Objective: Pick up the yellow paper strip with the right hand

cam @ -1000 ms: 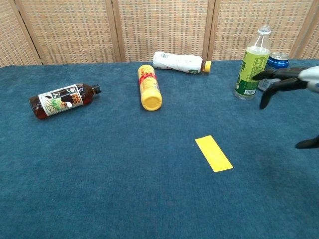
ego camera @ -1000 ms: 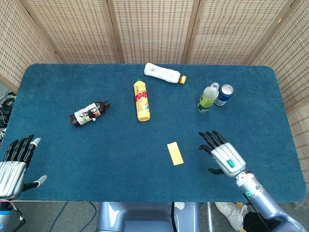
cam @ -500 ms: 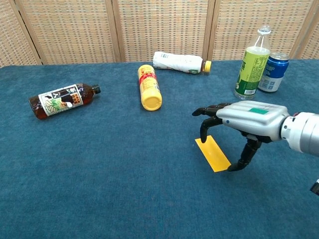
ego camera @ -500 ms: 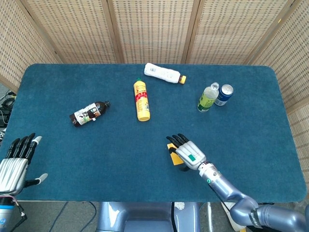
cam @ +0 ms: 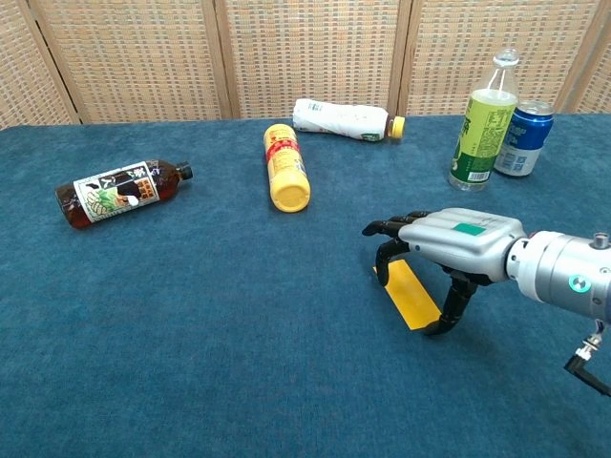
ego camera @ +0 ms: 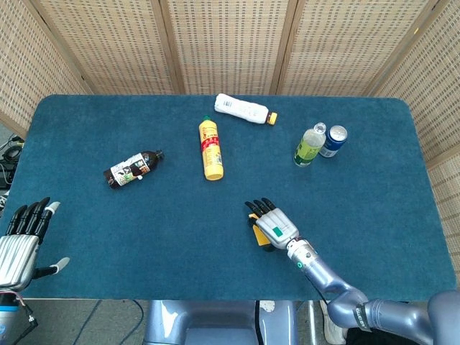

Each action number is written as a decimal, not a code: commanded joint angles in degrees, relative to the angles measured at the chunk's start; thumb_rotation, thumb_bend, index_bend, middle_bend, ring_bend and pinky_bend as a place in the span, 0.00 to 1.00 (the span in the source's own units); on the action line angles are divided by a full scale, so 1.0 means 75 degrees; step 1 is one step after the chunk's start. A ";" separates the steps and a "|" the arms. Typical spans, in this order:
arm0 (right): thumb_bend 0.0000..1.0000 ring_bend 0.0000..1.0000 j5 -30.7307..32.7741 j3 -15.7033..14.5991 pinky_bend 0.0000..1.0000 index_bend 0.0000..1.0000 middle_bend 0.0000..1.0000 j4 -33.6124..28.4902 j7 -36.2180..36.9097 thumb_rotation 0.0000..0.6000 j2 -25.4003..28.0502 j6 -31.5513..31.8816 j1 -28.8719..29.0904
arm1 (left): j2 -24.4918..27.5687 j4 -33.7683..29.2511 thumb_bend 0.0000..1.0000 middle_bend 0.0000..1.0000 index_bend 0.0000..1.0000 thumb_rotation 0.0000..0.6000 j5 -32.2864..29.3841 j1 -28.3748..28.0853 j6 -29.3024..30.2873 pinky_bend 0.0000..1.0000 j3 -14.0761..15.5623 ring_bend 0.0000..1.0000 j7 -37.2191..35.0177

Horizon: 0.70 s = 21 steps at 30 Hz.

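Note:
The yellow paper strip [cam: 411, 295] lies flat on the blue table, partly covered from above in the head view, where a good part of it still shows. My right hand [cam: 441, 250] [ego camera: 272, 225] hovers palm down right over it, fingers spread and arched, fingertips at the strip's far end and the thumb by its near right edge. It holds nothing. My left hand [ego camera: 21, 241] hovers open above the near left table edge, seen only in the head view.
A yellow bottle [cam: 285, 177], a white bottle [cam: 343, 119] and a dark bottle [cam: 118, 191] lie on the table. A green bottle [cam: 484, 126] and a blue can [cam: 524, 140] stand at the back right. Wicker screens close the rear.
My right hand swept left from the table's right side to above the yellow strip, then sank a little lower and further left over it. The left hand stayed put.

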 commanded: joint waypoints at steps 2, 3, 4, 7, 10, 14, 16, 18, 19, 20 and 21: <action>0.00 0.00 0.0200 -0.0041 0.00 0.36 0.00 0.0283 -0.0247 1.00 -0.0237 -0.0018 0.0119 | 0.0036 0.0011 0.00 0.00 0.00 1.00 -0.0024 -0.0015 -0.0023 0.00 0.0001 0.00 -0.0078; 0.00 0.00 0.0269 -0.0018 0.00 0.36 0.00 0.0390 -0.0293 1.00 -0.0311 -0.0025 0.0154 | 0.0048 0.0010 0.00 0.00 0.00 1.00 -0.0039 -0.0021 -0.0023 0.00 -0.0011 0.00 -0.0103; 0.00 0.00 0.0341 0.0004 0.00 0.36 0.00 0.0485 -0.0337 1.00 -0.0376 -0.0017 0.0186 | 0.0061 0.0006 0.00 0.00 0.00 1.00 -0.0047 -0.0025 -0.0026 0.00 -0.0013 0.00 -0.0128; 0.00 0.00 0.0429 0.0096 0.00 0.37 0.00 0.0584 -0.0373 1.00 -0.0448 0.0109 0.0236 | 0.0079 0.0011 0.00 0.00 0.00 1.00 -0.0064 -0.0035 -0.0040 0.00 -0.0015 0.00 -0.0168; 0.00 0.00 0.0462 0.0306 0.00 0.37 0.01 0.0567 -0.0346 1.00 -0.0434 0.0414 0.0273 | 0.0091 0.0014 0.00 0.00 0.00 1.00 -0.0081 -0.0047 -0.0057 0.00 -0.0013 0.00 -0.0194; 0.00 0.00 0.0408 0.0590 0.00 0.38 0.02 0.0261 -0.0184 1.00 -0.0243 0.0868 0.0276 | 0.0108 0.0010 0.00 0.00 0.00 1.00 -0.0074 -0.0051 -0.0053 0.00 -0.0006 0.00 -0.0237; 0.00 0.00 0.0337 0.0636 0.00 0.38 0.02 0.0023 -0.0114 1.00 -0.0086 0.1038 0.0254 | 0.0114 0.0010 0.00 0.00 0.00 1.00 -0.0067 -0.0054 -0.0050 0.00 -0.0003 0.00 -0.0245; 0.00 0.00 0.0301 0.0611 0.00 0.38 0.02 -0.0174 -0.0085 1.00 0.0056 0.1104 0.0228 | 0.0116 0.0002 0.00 0.00 0.00 1.00 -0.0052 -0.0054 -0.0052 0.00 0.0010 0.00 -0.0245; 0.00 0.00 0.0288 0.0579 0.00 0.38 0.02 -0.0266 -0.0089 1.00 0.0122 0.1123 0.0212 | 0.0116 0.0001 0.00 0.00 0.00 1.00 -0.0042 -0.0055 -0.0052 0.00 0.0016 0.00 -0.0240; 0.00 0.00 0.0270 0.0510 0.00 0.38 0.02 -0.0382 -0.0112 1.00 0.0213 0.1128 0.0187 | 0.0115 -0.0003 0.00 0.00 0.00 1.00 -0.0029 -0.0056 -0.0052 0.00 0.0023 0.00 -0.0234; 0.00 0.00 0.0257 0.0437 0.00 0.38 0.02 -0.0460 -0.0145 1.00 0.0275 0.1128 0.0159 | 0.0113 -0.0009 0.00 0.00 0.00 1.00 -0.0020 -0.0054 -0.0048 0.00 0.0029 0.00 -0.0230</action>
